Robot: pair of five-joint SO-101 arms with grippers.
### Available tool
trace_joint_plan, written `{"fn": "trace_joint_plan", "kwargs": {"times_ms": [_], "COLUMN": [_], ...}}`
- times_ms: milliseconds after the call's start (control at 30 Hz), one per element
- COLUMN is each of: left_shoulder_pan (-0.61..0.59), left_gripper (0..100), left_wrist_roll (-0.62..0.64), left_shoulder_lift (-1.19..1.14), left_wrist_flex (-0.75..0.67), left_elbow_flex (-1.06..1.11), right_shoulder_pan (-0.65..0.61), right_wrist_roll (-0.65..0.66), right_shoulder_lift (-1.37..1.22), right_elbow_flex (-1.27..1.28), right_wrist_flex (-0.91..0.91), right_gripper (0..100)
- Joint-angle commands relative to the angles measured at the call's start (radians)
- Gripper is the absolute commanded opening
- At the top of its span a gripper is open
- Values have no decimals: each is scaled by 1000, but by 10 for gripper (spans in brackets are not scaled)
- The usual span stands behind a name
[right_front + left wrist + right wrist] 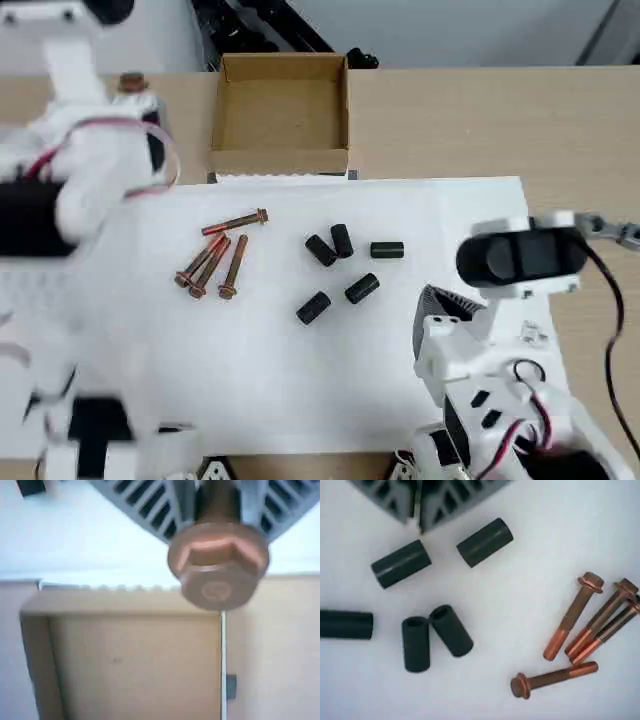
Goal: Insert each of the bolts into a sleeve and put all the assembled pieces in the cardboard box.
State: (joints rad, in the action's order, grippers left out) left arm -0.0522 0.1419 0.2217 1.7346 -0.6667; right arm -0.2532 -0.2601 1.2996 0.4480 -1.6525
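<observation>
- A wooden table (450, 120) carries a white sheet (260, 370) that covers most of its near part; the arms stand at the two sides.
- The cardboard box (280, 158) sits on the bare wood, touching the far edge of the sheet, with its open side up.
- The left gripper (218, 510) is clamped on a copper bolt (218, 570). Its shaft goes between the grey fingers (145, 502) and its hexagonal head points toward the wrist camera.
- In the high view this held bolt (132, 82) is above the wood, on the left side of the box and near it.
- Four more bolts (212, 266) lie on the sheet, left of its middle. Three are close together and almost parallel, and one (236, 222) lies across, just beyond their ends.
- Five black sleeves (362, 288) lie scattered on the sheet, right of the bolts. Two of them (416, 642) touch each other at one end.
- The right gripper (418, 520) hangs over the sheet near the sleeves. Its jaws are pressed together with only a thin slit, and nothing is between them.
</observation>
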Motion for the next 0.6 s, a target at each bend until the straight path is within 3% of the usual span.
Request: {"fn": "trace_joint_plan", "kwargs": {"times_ms": [0, 300, 467, 567], "left_shoulder_pan": [3, 3, 3, 3], "left_gripper": [5, 5, 5, 5], "left_wrist_roll": [3, 3, 3, 3], "left_shoulder_lift": [221, 592, 752, 832], "left_wrist_flex": [17, -83, -141, -155], "left_elbow_flex": [179, 634, 848, 949], "right_shoulder_pan": [5, -1, -38, -90], "right_wrist_roll": [-64, -186, -275, -404], "right_shoulder_lift": [13, -214, -515, -662], "right_elbow_flex": [46, 68, -98, -232], "right_wrist_flex": [15, 50, 44, 39], "right_gripper": [3, 2, 2, 2]}}
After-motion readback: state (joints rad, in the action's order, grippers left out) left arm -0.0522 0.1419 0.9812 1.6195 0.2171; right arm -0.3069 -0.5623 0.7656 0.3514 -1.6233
